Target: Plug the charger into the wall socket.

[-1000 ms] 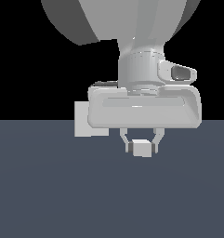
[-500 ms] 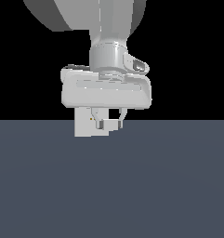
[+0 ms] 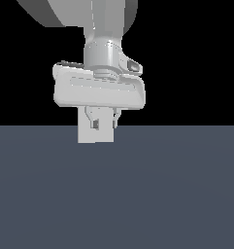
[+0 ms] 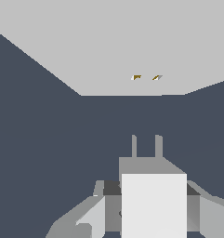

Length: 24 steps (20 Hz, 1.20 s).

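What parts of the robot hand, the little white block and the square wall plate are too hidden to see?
- Small white-grey box-shaped charger: in the exterior view it blends into the white panel behind it; in the wrist view the picture's edge cuts it off.
- Flat white square wall socket panel: in the exterior view the gripper covers its upper part and orange-brown holes; the wrist view crops it.
- Whether the prongs line up with the holes: too small to tell.

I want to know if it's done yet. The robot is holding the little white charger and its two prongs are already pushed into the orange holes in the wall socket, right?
Not quite. The gripper is holding the charger, but its two prongs are not in the holes. The wrist view shows dark floor between the prong tips and the wall socket, so they point at the socket and are apart from it.
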Each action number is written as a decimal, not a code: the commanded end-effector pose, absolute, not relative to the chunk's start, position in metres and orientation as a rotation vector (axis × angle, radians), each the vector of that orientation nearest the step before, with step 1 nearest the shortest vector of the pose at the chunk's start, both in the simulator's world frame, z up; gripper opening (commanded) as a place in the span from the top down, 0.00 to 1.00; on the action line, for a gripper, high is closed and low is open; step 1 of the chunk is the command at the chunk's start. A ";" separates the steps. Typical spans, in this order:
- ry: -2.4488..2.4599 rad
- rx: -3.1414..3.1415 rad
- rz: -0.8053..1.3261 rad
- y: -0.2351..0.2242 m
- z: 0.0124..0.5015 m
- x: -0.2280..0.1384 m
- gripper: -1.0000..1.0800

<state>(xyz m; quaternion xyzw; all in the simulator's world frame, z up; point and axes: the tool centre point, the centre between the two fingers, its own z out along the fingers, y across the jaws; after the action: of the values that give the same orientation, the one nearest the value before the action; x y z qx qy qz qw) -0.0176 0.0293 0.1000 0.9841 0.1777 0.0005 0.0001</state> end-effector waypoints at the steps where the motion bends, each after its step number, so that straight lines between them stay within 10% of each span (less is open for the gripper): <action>1: 0.561 3.091 0.001 0.029 0.100 -0.018 1.00; 24: 0.561 3.091 0.001 0.047 0.100 0.028 1.00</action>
<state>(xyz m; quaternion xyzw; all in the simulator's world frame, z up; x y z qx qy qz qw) 0.0264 0.0465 0.0997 0.9839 0.1788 0.0001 -0.0001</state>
